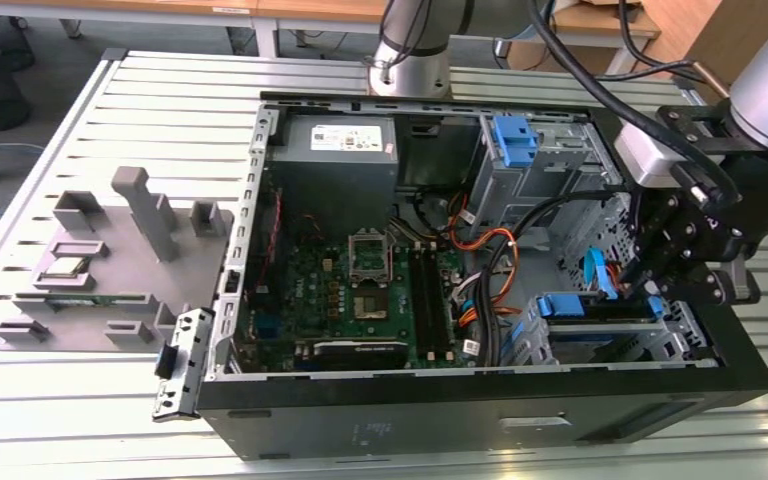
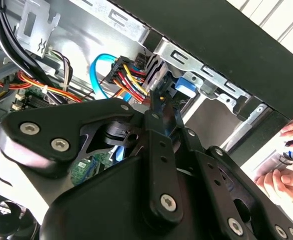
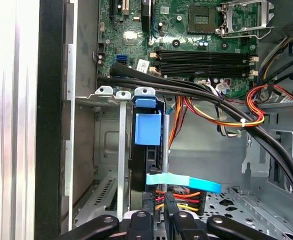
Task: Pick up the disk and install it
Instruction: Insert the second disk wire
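The gripper (image 1: 651, 285) is down inside the open computer case (image 1: 491, 405), at the drive bay near the case's front corner, where the disk (image 3: 147, 129) in its blue carrier already stands in the bay slot. I cannot tell whether the fingers are closed on it. This looks like the seating step of the install; finishing it calls for a straight push along the slot, clear of the cables (image 3: 206, 115) beside it, with the motherboard (image 1: 371, 290) lying farther in.

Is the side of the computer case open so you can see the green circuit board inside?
Yes, in the exterior view the computer case lies open, showing its green circuit board.
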{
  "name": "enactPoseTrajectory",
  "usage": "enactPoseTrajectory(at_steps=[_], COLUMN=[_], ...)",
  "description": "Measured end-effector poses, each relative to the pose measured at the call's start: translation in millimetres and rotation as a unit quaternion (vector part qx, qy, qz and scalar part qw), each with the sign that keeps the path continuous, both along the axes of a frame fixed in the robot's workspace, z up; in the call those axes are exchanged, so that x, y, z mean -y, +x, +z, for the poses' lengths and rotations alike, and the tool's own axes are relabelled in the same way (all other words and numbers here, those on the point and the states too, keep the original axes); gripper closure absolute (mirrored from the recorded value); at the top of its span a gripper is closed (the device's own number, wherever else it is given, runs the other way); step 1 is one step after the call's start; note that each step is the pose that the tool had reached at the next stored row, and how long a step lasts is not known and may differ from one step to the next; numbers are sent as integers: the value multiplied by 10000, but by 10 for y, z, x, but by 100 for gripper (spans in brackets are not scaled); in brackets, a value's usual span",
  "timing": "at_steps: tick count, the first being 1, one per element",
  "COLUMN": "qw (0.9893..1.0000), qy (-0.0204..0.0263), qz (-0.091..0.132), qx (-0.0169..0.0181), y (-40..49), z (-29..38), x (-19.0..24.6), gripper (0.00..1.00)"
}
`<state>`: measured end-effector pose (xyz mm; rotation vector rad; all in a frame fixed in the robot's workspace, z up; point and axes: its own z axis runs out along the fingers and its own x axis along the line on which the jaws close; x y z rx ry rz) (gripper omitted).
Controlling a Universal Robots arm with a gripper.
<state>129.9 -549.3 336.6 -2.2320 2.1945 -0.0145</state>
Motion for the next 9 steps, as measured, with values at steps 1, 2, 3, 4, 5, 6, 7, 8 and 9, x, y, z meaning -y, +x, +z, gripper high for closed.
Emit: enactPoseTrajectory(at_steps=[1, 2, 3, 4, 5, 6, 7, 8, 9], qw=[10000, 10000, 9999, 9999, 9999, 9999, 9999, 9999, 9999], qy=[30, 72, 122, 133, 135, 135, 136, 136, 137], qz=[0, 0, 0, 0, 0, 0, 0, 0, 0], qx=[0, 0, 0, 0, 0, 0, 0, 0, 0], y=[0, 0, -1, 0, 0, 0, -1, 0, -1], z=[-1, -1, -1, 0, 0, -1, -2, -2, -3], x=[1, 0, 0, -1, -1, -1, 0, 2, 6], gripper=[76, 76, 76, 76, 76, 76, 76, 76, 76])
